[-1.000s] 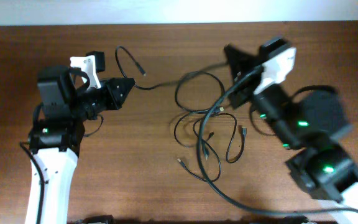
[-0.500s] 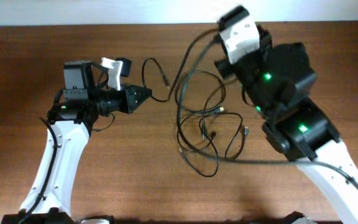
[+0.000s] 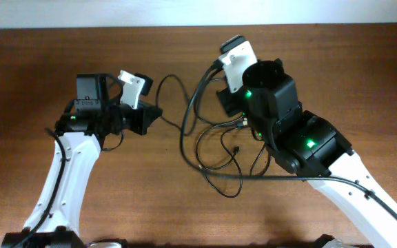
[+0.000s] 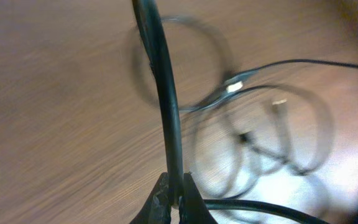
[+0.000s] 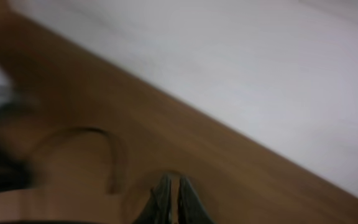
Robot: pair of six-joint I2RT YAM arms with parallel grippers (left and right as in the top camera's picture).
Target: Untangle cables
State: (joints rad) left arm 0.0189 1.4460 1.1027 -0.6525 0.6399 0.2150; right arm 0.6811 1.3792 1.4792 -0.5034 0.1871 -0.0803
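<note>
The thin black cables (image 3: pixel 234 146) lie in a tangled pile on the wooden table, partly under my right arm. The left wrist view shows the pile (image 4: pixel 263 134) blurred, with two pale plug ends. My left gripper (image 3: pixel 154 114) is shut on one cable (image 3: pixel 173 84) that arcs up and right toward the pile. In the left wrist view the fingertips (image 4: pixel 164 194) pinch that cable (image 4: pixel 161 87) of my left gripper (image 4: pixel 175 194). My right gripper (image 5: pixel 172 190) has its jaws almost together. The view is blurred, so I cannot tell if a cable is between them. In the overhead view it is hidden under the wrist.
The right arm's thick black cable (image 3: pixel 185 131) sweeps in a wide loop left of the pile and back over the arm. The table's far edge meets a white wall (image 5: pixel 241 68). Bare wood (image 3: pixel 129 193) lies in front of the left arm.
My right arm has swung left and down over the tangle. My left gripper has pulled back a little to the right with its cable, and the held loop has shifted.
</note>
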